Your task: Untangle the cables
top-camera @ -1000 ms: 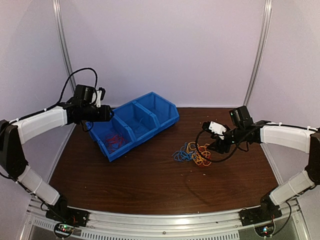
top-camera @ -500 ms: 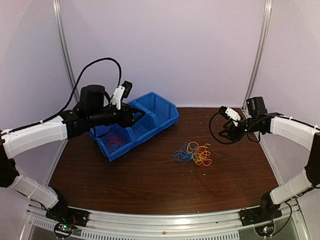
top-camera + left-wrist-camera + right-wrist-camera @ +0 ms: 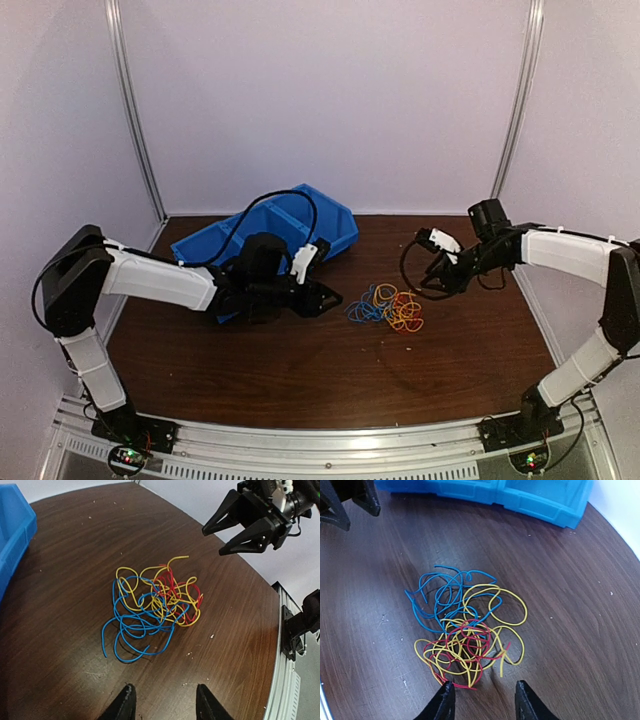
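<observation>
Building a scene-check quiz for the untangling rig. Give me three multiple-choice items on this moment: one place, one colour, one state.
1. Where do the cables lie?
A. in a drawer
B. on the table, between the left claw and the right claw
C. on the floor

2. Cable colours?
A. red, blue, yellow
B. green, white
C. all black

3. Claw state?
A. both open, empty
B. left shut on cables
C. both shut

Answers:
1 B, the top view shows the tangle on the wood between them.
2 A, both wrist views show those three colours.
3 A, the jaws of each stand apart and touch no cable.
</observation>
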`<state>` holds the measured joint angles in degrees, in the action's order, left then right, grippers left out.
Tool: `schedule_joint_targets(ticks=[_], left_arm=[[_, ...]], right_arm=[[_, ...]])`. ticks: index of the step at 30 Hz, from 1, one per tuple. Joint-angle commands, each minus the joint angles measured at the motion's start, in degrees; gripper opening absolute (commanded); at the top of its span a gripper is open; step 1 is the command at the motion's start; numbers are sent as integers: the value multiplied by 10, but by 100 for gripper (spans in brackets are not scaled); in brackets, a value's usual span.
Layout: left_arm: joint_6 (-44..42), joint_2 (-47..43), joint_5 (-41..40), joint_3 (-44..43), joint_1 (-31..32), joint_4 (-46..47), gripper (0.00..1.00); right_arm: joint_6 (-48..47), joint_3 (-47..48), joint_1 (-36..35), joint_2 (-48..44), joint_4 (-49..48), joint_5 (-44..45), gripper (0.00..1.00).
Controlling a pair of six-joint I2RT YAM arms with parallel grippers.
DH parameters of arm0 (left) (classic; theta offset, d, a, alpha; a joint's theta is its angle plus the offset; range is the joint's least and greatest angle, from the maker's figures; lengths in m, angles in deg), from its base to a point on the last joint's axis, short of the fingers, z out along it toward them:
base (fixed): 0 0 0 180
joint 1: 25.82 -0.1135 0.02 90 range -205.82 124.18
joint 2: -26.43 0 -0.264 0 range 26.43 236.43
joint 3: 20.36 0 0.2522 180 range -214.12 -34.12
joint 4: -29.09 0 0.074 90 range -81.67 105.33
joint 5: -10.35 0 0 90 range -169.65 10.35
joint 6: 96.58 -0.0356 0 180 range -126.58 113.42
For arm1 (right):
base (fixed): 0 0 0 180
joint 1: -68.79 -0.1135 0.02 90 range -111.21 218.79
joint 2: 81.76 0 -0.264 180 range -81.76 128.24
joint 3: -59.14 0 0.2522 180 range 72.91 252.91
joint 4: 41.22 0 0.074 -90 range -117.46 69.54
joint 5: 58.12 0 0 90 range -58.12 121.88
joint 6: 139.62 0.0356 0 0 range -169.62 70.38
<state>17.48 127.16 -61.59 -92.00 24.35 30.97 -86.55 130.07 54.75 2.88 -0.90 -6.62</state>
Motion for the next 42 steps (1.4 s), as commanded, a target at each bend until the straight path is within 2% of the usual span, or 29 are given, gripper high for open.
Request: schedule_joint_targets(ticks=[1, 5, 9, 19, 25, 34, 37, 42], left_arm=[[47, 23, 14, -26, 6, 62, 42], [60, 11, -1, -17, 6, 30, 42], [68, -20, -9, 7, 6, 23, 42], [65, -52, -28, 19, 6, 7, 43], [69, -50, -27, 22, 6, 13, 43], [83, -25, -37, 13, 6, 27, 44], [81, 20, -39, -33, 6, 9, 44], [87, 93, -39, -78, 5, 40, 44]], right_arm=[[-50, 25, -51, 19, 0, 80, 42], [-69, 50, -91, 51, -22, 145, 39], [-127, 68, -129, 90, -16, 216, 37], [-191, 96, -155, 134, -5, 298, 35], [-192, 88, -164, 145, -18, 298, 34], [-164, 121, -169, 175, -21, 248, 34], [-163, 132, -173, 184, -12, 235, 28], [-151, 137, -174, 178, 6, 198, 5]])
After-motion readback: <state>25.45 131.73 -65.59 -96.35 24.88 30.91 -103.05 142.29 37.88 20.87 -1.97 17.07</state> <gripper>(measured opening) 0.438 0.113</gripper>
